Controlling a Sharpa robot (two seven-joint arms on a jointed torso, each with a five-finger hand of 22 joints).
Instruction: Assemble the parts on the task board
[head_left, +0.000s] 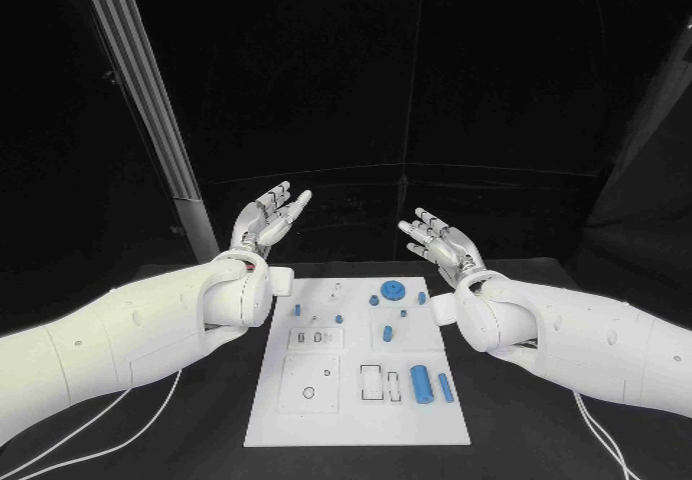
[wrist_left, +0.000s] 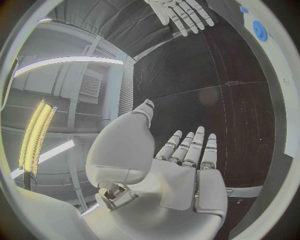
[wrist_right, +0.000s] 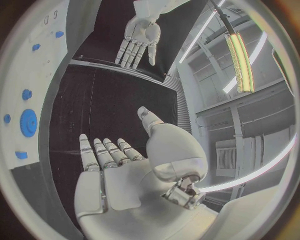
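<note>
The white task board (head_left: 358, 420) lies in the middle of the black table. On it are several blue parts: a round gear-like disc (head_left: 391, 291) at the far side, small pegs (head_left: 297, 310) near the left, and two cylinders (head_left: 423, 383) at the right. My left hand (head_left: 270, 217) is raised beyond the board's far left corner, fingers straight and spread, holding nothing. My right hand (head_left: 440, 242) is raised beyond the far right corner, likewise open and empty. The left wrist view shows my left hand (wrist_left: 187, 170) flat with the right hand (wrist_left: 181, 14) opposite. The right wrist view shows my right hand (wrist_right: 119, 170), the left hand (wrist_right: 139, 40) and the blue disc (wrist_right: 28, 123).
A grey metal post (head_left: 159, 130) stands at the back left of the table. White cables (head_left: 101, 430) trail across the table under my left arm, and another cable (head_left: 599, 440) under my right arm. The board carries empty cut-outs (head_left: 310, 385) at its near left.
</note>
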